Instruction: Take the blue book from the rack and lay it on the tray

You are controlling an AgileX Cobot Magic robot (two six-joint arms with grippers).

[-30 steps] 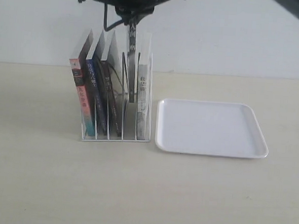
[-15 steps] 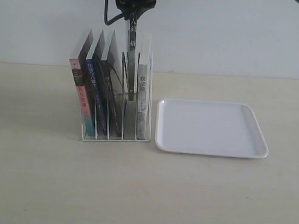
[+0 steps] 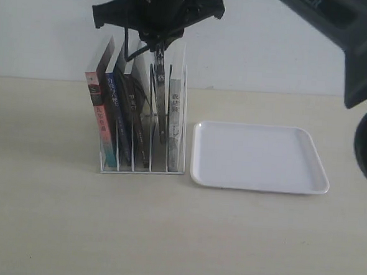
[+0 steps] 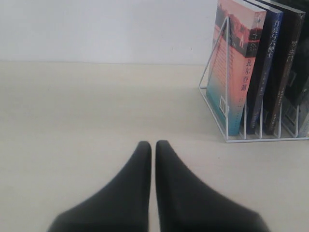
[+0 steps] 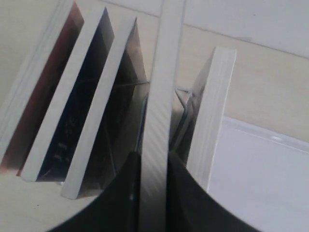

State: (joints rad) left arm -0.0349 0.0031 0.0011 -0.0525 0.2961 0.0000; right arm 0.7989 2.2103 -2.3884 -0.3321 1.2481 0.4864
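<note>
The blue book (image 3: 112, 108) stands in the second slot of the white wire rack (image 3: 141, 170), untouched; its dark blue spine (image 4: 263, 72) and cover (image 5: 82, 96) also show in the wrist views. My right gripper (image 3: 159, 45) hangs above the rack, shut on the top of a different, dark-spined book (image 3: 162, 92) still raised at the fourth slot. The fingers clamp that book's page edge (image 5: 161, 96) at the right gripper (image 5: 153, 159). The white tray (image 3: 257, 157) lies bare right of the rack. My left gripper (image 4: 153, 143) is shut on nothing, low over the table.
A pink-and-teal book (image 3: 98, 113) fills the first slot, a black-spined one (image 3: 130, 109) the third, a pale-spined one (image 3: 175, 118) the fifth. The right arm (image 3: 340, 28) crosses the upper right. The tray's corner (image 5: 260, 174) shows beside the rack.
The dark-spined book, held by my right gripper, has come down a little from its raised position toward the fourth slot. The right arm swung lower into view. Blue book and tray unmoved.
</note>
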